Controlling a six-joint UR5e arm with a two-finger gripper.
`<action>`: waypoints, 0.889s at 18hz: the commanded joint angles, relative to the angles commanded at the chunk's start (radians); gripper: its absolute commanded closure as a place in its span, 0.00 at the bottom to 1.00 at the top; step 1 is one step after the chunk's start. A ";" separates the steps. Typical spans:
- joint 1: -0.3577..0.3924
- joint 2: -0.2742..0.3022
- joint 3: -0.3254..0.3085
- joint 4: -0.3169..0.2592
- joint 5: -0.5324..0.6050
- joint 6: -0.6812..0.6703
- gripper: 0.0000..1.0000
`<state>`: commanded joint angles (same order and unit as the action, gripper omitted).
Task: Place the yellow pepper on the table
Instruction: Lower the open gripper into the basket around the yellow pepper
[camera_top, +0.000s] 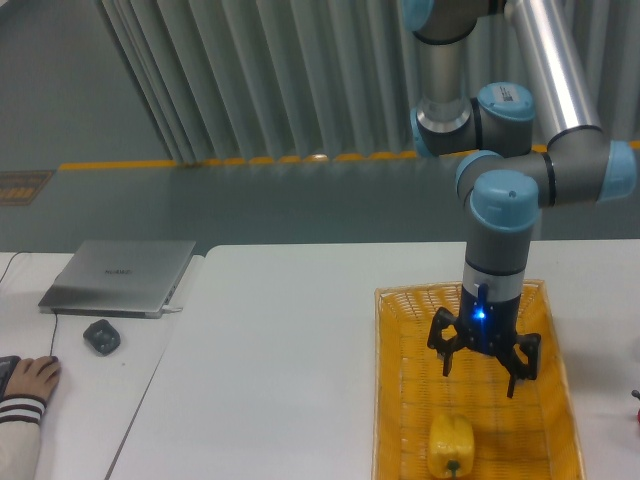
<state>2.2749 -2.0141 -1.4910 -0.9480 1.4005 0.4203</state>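
The yellow pepper (450, 446) lies inside the yellow-orange woven basket (400, 400), near its front edge, with its dark stem toward the camera. My gripper (480, 375) hangs above the middle of the basket with its fingers spread open and empty. It is a little behind and above the pepper, not touching it. The white table (290, 370) stretches to the left of the basket.
A closed grey laptop (120, 277) and a dark mouse (102, 336) lie on the narrower desk at the left. A person's hand (30, 380) rests at the left edge. The arm's joints stand above the basket at the right.
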 joint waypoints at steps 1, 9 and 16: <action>-0.005 -0.002 0.000 0.000 0.000 -0.002 0.00; -0.035 -0.032 0.009 0.002 0.002 -0.023 0.00; -0.051 -0.069 0.028 0.002 0.003 -0.023 0.00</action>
<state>2.2243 -2.0831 -1.4634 -0.9465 1.4036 0.3973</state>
